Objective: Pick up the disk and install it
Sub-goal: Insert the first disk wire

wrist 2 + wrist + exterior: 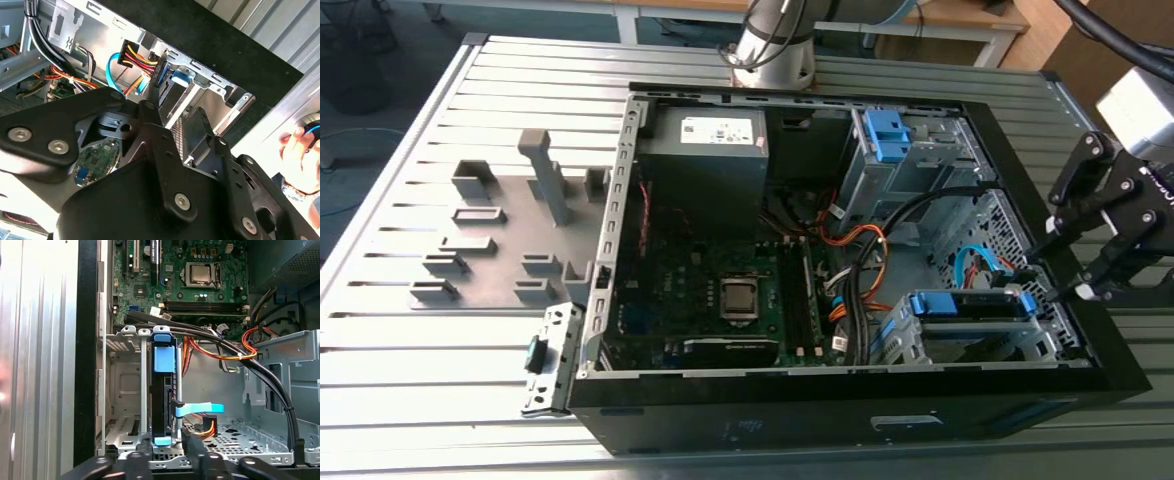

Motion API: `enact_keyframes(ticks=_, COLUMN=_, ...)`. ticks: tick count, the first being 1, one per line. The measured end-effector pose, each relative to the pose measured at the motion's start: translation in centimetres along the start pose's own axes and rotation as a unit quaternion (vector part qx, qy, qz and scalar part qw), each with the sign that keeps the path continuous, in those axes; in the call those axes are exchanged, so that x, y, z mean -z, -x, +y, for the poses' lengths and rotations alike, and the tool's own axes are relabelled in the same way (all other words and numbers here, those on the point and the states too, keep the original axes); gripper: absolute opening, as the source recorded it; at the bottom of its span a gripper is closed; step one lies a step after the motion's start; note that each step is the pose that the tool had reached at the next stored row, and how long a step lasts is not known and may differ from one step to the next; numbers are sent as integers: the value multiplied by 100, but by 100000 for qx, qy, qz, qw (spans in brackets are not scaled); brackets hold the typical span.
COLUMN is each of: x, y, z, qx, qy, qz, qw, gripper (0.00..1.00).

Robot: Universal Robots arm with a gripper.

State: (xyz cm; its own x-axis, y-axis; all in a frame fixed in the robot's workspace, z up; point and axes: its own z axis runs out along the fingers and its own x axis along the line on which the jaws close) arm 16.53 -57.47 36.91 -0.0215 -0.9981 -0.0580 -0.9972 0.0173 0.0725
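Claw (pixel 165 449) open, jaws spread, gripping nothing, hanging at the case (pixel 854 400) wall beside the drive cage (pixel 122 385). Disk (pixel 164 390) sits on edge in a slot of that drive cage inside the case, blue carrier end toward the claw, cables (pixel 270 385) near. It likely handles as stiff, fairly heavy, smooth-sided and shock-sensitive; best gripped across the blue carrier's sides, clear of connector and circuit board.

I see an open computer case (pixel 854 395) on the slatted desk (pixel 400 330). Its motherboard (pixel 200 285) lies beyond the fingers (pixel 192 447), a blue data cable (pixel 200 410) just ahead of them, and the power supply box (pixel 707 160) well apart.
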Motion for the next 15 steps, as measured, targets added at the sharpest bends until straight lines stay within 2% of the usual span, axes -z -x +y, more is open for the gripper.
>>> enact_keyframes(ticks=1, x=0, y=0, z=0, qx=1, qy=1, qz=-1, qw=100000, gripper=47)
enact_keyframes(ticks=4, x=-8, y=1, z=-2, qx=1, qy=0, qz=3, qw=100000, gripper=47)
enact_keyframes(ticks=6, x=-43, y=21, z=-8, qx=7, qy=4, qz=-4, qw=100000, gripper=47)
enact_keyframes(ticks=10, x=-121, y=148, z=-21, qx=-3, qy=3, qz=49, qw=100000, gripper=47)
enact_keyframes(ticks=12, x=-158, y=193, z=-41, qx=-15, qy=-5, qz=225, qw=100000, gripper=47)
enact_keyframes(ticks=15, x=-204, y=212, z=-77, qx=-44, qy=-10, qz=677, qw=99998, gripper=47)
